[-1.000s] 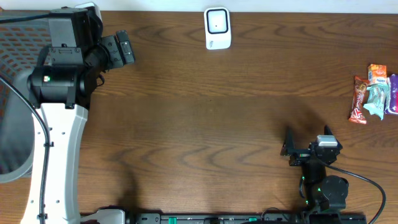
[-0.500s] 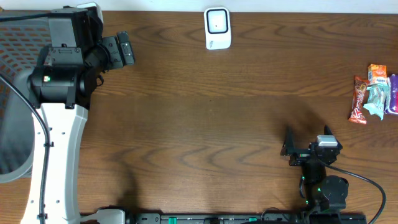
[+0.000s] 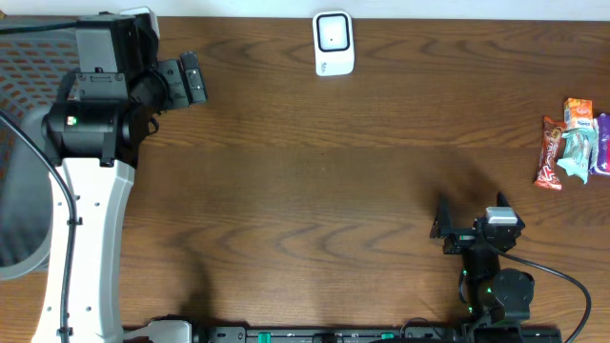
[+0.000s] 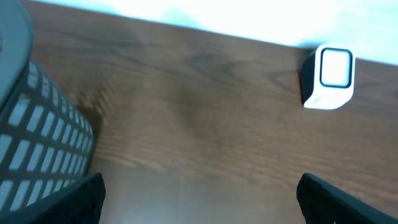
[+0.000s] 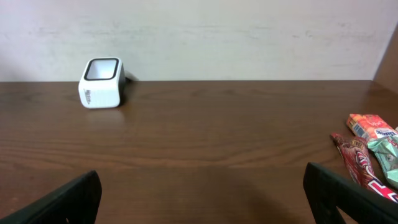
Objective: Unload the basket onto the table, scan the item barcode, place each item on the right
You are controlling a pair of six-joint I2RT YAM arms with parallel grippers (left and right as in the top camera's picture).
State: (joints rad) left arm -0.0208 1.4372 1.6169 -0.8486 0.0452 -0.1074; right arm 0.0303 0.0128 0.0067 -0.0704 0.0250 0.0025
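1. Snack packets (image 3: 570,143) lie in a cluster at the counter's (image 3: 315,191) 3 o'clock edge; the white scanner (image 3: 334,43) stands at the 12 o'clock edge, well apart
2. Left arm (image 3: 91,124) sits at 10 o'clock beside a mesh basket (image 3: 14,191), its jaws spread wide and empty, facing 12 o'clock
3. Right arm (image 3: 491,276) is folded at 5 o'clock, jaws wide apart, holding nothing
4. Bare wood fills the middle between both arms, scanner and packets

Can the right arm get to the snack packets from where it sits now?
Probably yes: the right gripper is open and empty, and only bare table lies between it and the snack packets near the edge.
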